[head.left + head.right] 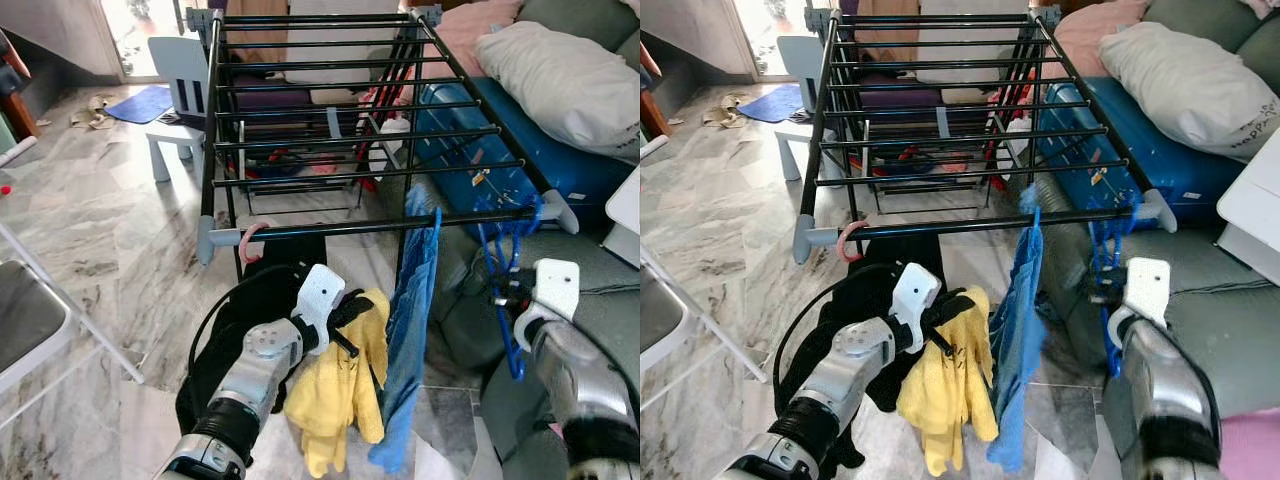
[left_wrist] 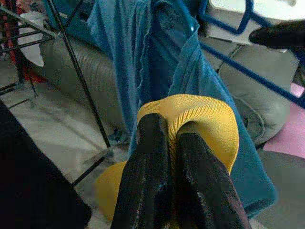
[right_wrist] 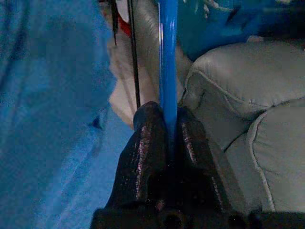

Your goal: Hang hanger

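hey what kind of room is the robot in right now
Probably a home living room used for drying laundry: a black metal drying rack stands on a marble-tiled floor, beside a grey cushioned sofa with a white pillow.

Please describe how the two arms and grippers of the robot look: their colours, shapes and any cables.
Both arms are silver metal with rounded joints and a ribbed black band lower down. Each wrist carries a flat white plate with small holes. The left gripper and right gripper each have two long black fingers, matte and rounded at the tips. A thin black cable loops beside the left arm.
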### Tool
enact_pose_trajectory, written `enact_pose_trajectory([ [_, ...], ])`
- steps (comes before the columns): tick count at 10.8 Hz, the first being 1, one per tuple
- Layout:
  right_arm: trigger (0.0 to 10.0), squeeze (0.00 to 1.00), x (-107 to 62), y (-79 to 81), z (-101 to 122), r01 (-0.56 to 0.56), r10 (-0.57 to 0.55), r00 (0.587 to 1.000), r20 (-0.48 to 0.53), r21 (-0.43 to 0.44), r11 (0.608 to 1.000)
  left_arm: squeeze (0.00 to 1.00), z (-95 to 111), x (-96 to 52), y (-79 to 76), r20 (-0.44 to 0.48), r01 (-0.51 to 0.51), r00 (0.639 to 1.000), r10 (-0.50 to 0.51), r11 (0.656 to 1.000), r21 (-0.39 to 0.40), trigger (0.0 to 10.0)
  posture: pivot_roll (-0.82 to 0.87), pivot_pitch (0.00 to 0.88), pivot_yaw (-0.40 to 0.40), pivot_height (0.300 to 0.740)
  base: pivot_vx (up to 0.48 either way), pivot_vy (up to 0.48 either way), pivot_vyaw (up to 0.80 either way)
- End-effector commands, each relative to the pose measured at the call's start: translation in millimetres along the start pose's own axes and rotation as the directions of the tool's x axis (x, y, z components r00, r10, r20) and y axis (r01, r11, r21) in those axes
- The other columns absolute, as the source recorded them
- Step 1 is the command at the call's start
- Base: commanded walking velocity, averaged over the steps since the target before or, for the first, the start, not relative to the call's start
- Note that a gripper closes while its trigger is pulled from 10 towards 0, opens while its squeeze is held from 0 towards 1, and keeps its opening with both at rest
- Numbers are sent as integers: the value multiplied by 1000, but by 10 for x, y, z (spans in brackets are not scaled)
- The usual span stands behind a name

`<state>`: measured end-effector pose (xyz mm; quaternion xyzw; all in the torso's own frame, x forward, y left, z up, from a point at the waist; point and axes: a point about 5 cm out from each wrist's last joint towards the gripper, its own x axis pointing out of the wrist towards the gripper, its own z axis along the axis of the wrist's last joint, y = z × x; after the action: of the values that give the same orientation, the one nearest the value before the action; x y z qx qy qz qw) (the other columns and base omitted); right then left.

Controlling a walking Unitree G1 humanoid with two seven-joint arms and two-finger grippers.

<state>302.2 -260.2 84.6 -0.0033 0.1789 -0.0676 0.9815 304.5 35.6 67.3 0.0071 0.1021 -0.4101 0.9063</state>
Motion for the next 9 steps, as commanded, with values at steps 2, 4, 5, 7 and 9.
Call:
enact_pose_trajectory([
  [2,0,0,-113,85,138,-31,35,995,89,-48,998,0,109,52,-11,29,-12,1000,10,999,52,10000,4,0,-63,740,0,0,0],
  [4,10000,0,-372,110,-61,-29,35,996,81,-72,997,0,99,56,-36,33,-26,999,24,998,63,10000,0,0,-61,740,0,0,0],
  [5,10000,0,-488,112,-163,-17,22,997,75,-60,998,0,106,49,-32,38,-31,999,29,997,71,10000,-3,0,-59,740,0,0,0],
  [7,10000,0,-736,190,-356,6,-4,998,56,-31,1000,0,125,10,30,40,-49,998,45,995,91,10000,-12,0,-48,740,0,0,0],
  [9,10000,0,-787,283,-416,9,-10,999,38,2,1000,0,119,-7,52,33,-51,998,47,992,111,10000,-10,0,-46,740,0,0,0],
])
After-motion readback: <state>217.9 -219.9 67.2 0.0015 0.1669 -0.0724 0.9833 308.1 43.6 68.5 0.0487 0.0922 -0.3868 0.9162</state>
